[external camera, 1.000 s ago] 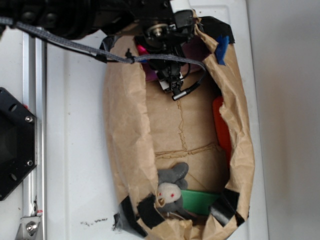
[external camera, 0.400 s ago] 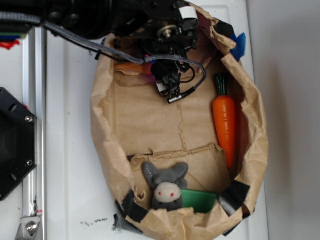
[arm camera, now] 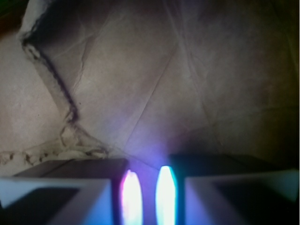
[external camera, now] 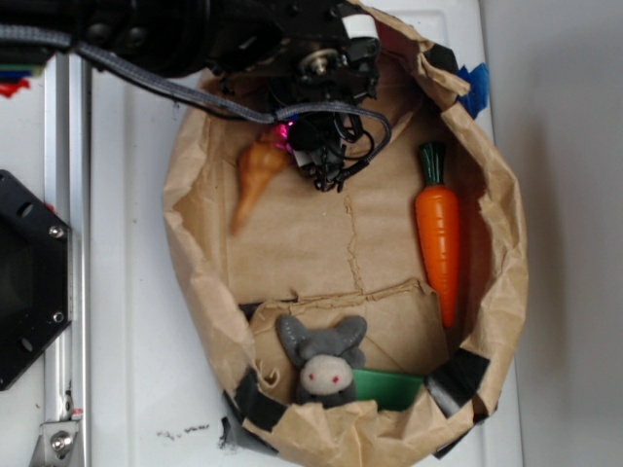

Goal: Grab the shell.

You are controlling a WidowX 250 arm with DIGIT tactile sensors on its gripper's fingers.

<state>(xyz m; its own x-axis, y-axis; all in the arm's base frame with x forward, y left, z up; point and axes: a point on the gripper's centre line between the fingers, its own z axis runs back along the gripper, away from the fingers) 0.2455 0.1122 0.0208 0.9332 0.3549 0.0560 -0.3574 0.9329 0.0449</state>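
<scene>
Your gripper hangs inside the upper end of the paper bag, and in the wrist view its two fingers stand close together with only a thin lit gap between them and nothing in it; you cannot tell from the exterior view whether it is fully clenched. Below the fingers you see only creased brown paper.

The shell lies just beside the gripper on the bag floor, to its left in the exterior view. Its wide ridged end is nearest the gripper and its thin point runs down and away toward the bag's left wall. Whether the shell touches the gripper you cannot tell. A bit of pink shows between them.

Across the bag, along the right wall, lies the carrot, green top upward in the picture. At the lower end a grey plush toy sits next to a green block. The bag rests on the white worktop.
</scene>
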